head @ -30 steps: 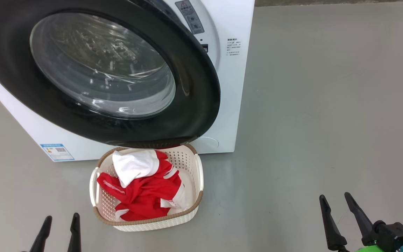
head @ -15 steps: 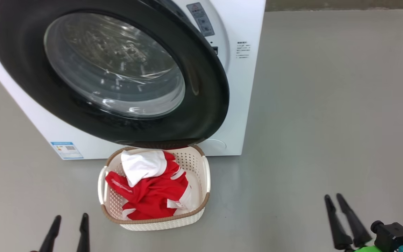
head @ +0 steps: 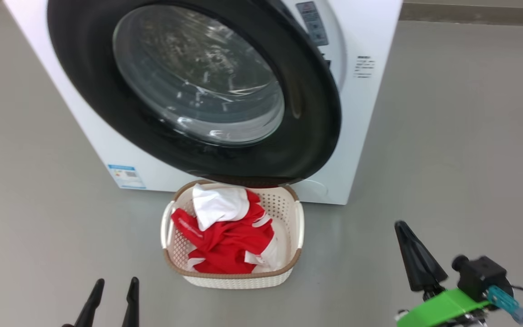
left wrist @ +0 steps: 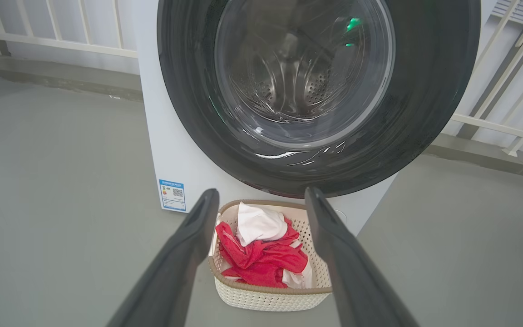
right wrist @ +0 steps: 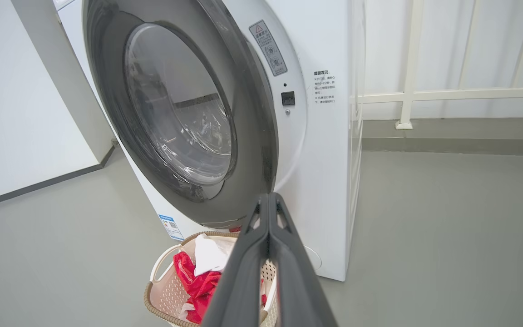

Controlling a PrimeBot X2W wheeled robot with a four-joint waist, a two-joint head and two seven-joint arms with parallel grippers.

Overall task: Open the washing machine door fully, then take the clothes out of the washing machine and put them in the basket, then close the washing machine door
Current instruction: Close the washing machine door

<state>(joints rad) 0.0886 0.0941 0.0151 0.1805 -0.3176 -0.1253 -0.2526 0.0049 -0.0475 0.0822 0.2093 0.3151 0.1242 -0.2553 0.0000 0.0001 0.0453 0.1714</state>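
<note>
The washing machine (head: 370, 113) stands on the floor, its door (head: 207, 86) swung partly out from the front; the latch side stands off the front in the right wrist view of the door (right wrist: 180, 113). Below the door sits the basket (head: 236, 280) with the red and white clothes (head: 232, 240) inside. My left gripper (head: 114, 282) is open and empty, low at the left; its wrist view frames the basket (left wrist: 270, 297) and clothes (left wrist: 261, 256). My right gripper (head: 400, 223) is shut on nothing, right of the basket, pointing toward the door's lower edge (right wrist: 268, 196).
Grey floor (head: 461, 159) stretches to the right of the machine and around the basket. A white railing (right wrist: 447, 94) runs behind the machine. A white wall (right wrist: 21, 113) stands to the machine's far side.
My right gripper's fingers have come together from open to shut. The head camera has turned, so the machine and basket sit further right in its picture. The left gripper stays open.
</note>
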